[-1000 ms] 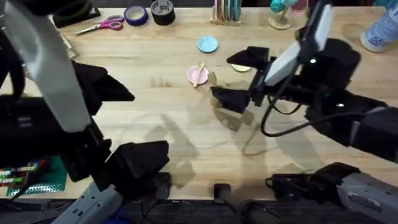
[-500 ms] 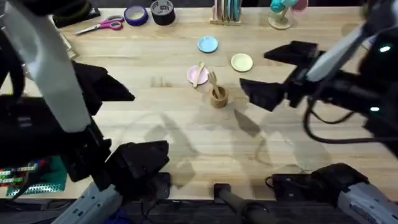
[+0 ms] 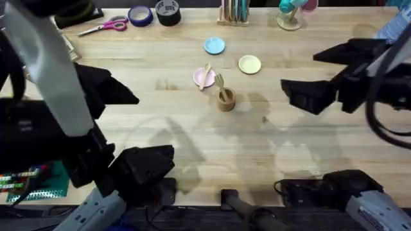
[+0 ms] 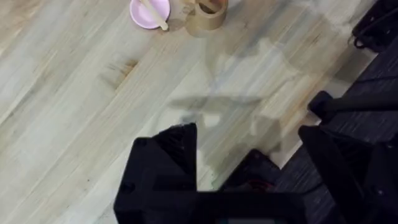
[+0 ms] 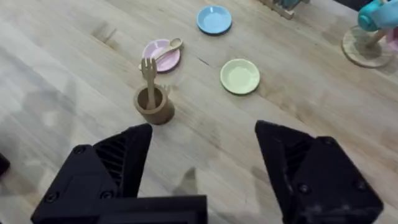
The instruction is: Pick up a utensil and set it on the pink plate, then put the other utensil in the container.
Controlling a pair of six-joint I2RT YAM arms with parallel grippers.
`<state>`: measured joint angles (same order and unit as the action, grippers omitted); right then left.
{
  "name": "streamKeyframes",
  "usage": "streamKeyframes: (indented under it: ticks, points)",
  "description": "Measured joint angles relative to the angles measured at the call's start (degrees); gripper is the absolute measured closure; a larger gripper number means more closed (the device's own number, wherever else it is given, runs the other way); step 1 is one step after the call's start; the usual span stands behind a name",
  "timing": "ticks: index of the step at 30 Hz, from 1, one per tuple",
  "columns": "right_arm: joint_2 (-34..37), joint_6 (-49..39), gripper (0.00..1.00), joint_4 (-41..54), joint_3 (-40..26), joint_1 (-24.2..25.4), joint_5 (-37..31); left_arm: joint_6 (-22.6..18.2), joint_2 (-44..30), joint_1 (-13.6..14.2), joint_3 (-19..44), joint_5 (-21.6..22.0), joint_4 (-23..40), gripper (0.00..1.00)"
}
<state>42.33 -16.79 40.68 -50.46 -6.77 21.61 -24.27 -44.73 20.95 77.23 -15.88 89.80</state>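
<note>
The small wooden spoon lies across the pink plate. Just right of it, the fork stands tines up in the brown container. My right gripper hovers open and empty to the right of the container, well clear of it. In the right wrist view its gripper stands wide open, with the fork, container, spoon and pink plate ahead. My left gripper hangs open at the lower left. The left wrist view shows the pink plate and container far off.
A light blue plate and a pale yellow plate sit behind the container. Scissors, two tape rolls, a pen stand and a bottle line the far edge. A green board lies at lower left.
My right gripper has drawn back to the right from over the container, leaving the fork standing in it. The left arm has not moved.
</note>
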Motion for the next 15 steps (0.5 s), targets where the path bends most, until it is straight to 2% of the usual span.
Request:
streamKeyframes:
  ticks: [5, 15]
  points:
    - [-0.02, -0.82, 0.004, 2.08, -2.76, 0.86, -2.27, 0.00, 0.00, 0.00, 0.00, 0.00, -0.02, 0.007]
    - [-0.37, -1.17, 0.003, 3.11, -2.90, 0.97, -6.26, 0.00, 0.00, 0.00, 0.00, 0.00, -0.02, 0.007]
